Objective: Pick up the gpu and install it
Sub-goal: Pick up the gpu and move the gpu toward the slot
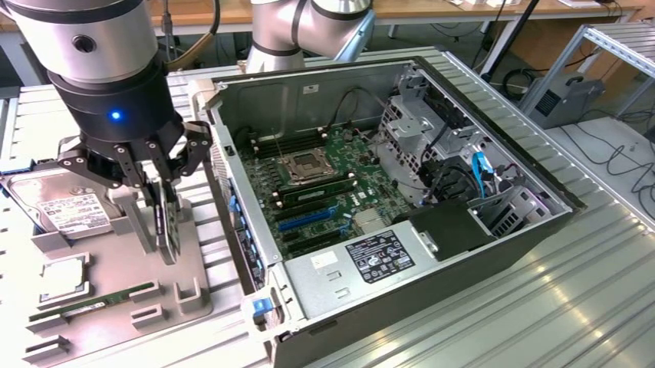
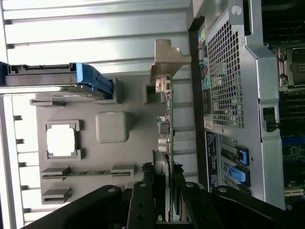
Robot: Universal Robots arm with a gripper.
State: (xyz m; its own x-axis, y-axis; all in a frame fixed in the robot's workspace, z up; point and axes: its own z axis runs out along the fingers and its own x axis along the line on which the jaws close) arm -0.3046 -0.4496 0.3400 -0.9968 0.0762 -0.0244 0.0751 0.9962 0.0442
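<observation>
Wrist view put the gripper [image 2: 163, 175] nearest the lens, its two dark fingers [image 2: 143, 200] closed narrowly on the flat faces of the gpu [image 2: 167, 114]. The card stood on edge at its slot in the grey parts holder [image 2: 128, 157]; whether it had cleared the slot could not be told. Beyond the grip, the silver bracket [image 2: 164, 59] rose at the card's far end, just beside the open computer case [image 2: 228, 95]. The card looked light and stiff but thin and easily damaged. A pinch across both faces near the upper edge, clear of the connector edge, seemed the safe hold, though the bracket's weight could tip it. Farthest off, in the exterior view, the motherboard [image 1: 327, 192] and its blue slots [image 1: 307, 220] lay inside the case.
</observation>
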